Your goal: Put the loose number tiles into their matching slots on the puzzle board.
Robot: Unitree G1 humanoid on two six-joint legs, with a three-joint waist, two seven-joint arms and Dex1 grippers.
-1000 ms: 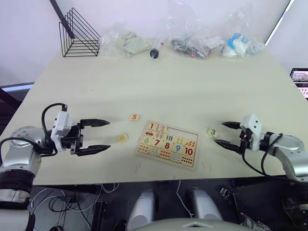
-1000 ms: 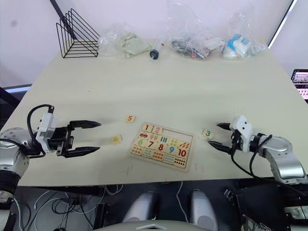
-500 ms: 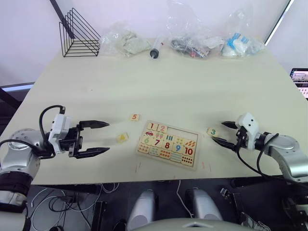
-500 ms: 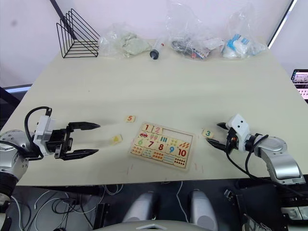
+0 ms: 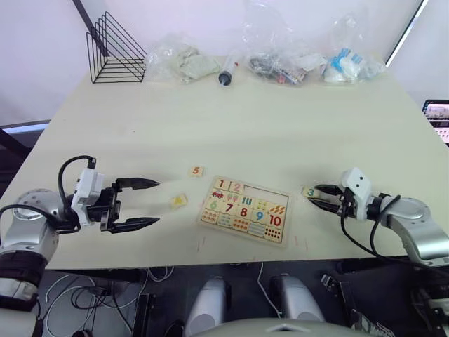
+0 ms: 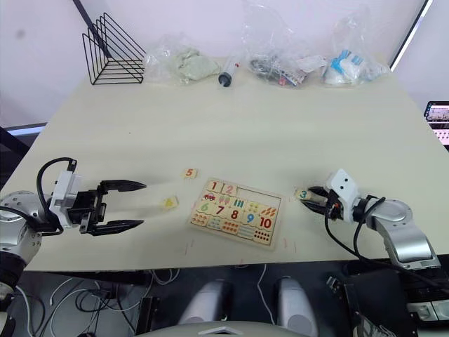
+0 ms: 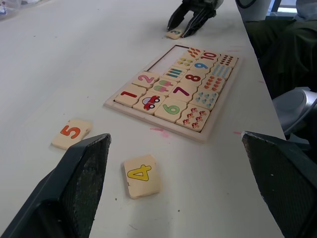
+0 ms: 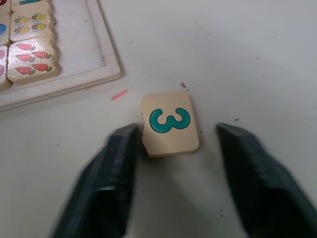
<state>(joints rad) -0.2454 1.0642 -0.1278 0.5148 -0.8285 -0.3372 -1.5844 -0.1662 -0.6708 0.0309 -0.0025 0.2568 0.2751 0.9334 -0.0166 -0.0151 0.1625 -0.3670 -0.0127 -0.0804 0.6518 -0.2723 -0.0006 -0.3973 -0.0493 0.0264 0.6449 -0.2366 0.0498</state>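
The puzzle board (image 5: pixel 271 192) lies near the table's front edge, with tiles 1 and 2 seated in its upper row and an empty stretch of slots (image 7: pixel 164 61) beside them. Loose tile 5 (image 5: pixel 196 170) and tile 4 (image 5: pixel 179 200) lie to the board's left. Tile 3 (image 8: pixel 170 123) lies flat on the table right of the board. My right gripper (image 5: pixel 315 195) straddles it, one finger on each side, with a gap still showing at one finger (image 8: pixel 242 163). Left of tile 4, my left gripper (image 5: pixel 156 202) hovers wide open and holds nothing.
A black wire rack (image 5: pixel 116 49) stands at the table's far left. Clear plastic bags (image 5: pixel 184 62) (image 5: pixel 280 60) (image 5: pixel 347 63) and a syringe-like tube (image 5: pixel 226 71) line the far edge. A screen (image 5: pixel 438 112) shows past the table's right side.
My right gripper has moved in toward tile 3 and drawn its fingers much closer together around it. The left gripper has stayed open and almost still.
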